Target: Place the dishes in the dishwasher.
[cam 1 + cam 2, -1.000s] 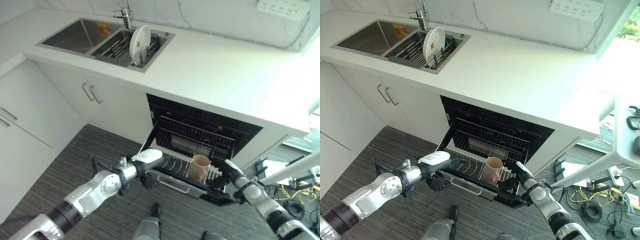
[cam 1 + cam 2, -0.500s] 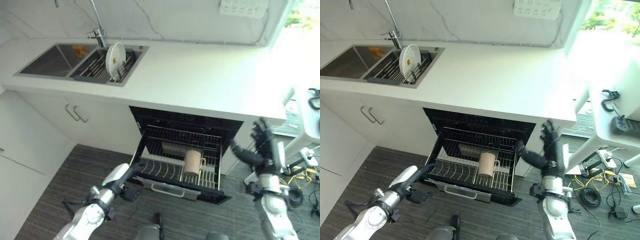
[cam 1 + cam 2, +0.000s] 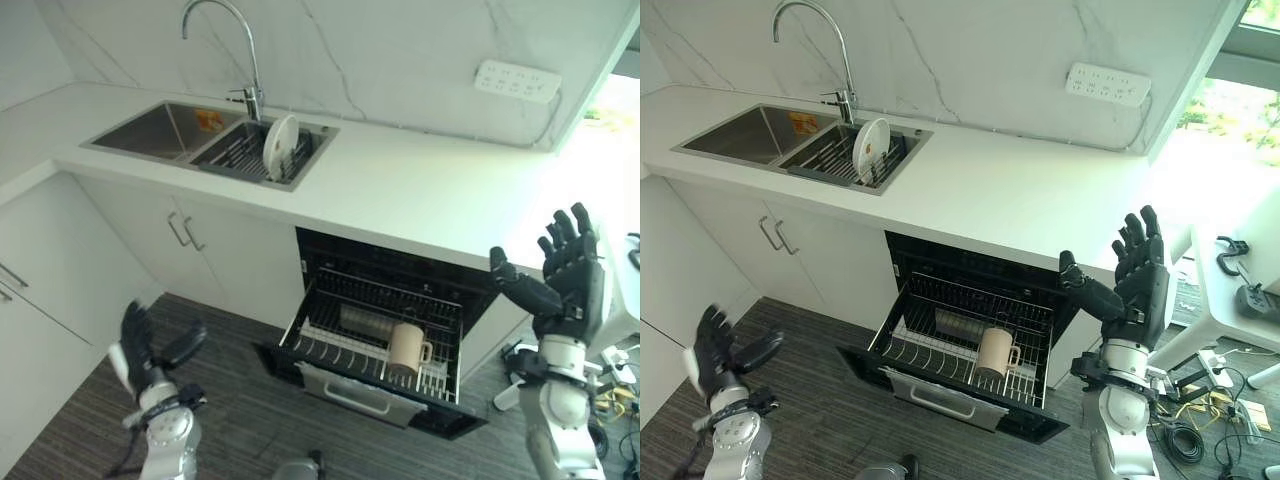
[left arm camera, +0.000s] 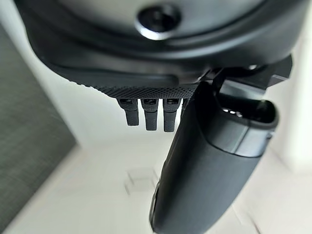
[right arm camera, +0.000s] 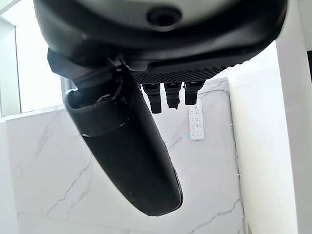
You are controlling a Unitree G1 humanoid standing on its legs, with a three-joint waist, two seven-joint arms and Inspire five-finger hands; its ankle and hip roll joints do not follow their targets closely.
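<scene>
Both hands are raised with fingers spread and empty, left hand (image 3: 150,350) and right hand (image 3: 565,275), since the mug (image 3: 407,347) sits in the pulled-out dishwasher rack (image 3: 340,345) while what's probably a plate (image 3: 279,146) waits upright in the sink (image 3: 150,130).

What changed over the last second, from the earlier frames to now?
Both hands left the pulled-out dishwasher rack. The left hand drew back to the robot's left, low before the cabinets, open. The right hand rose to the right of the dishwasher, fingers spread, empty. The camera also shifted. Unchanged: the mug stands in the rack, the plate stands in the sink rack.
</scene>
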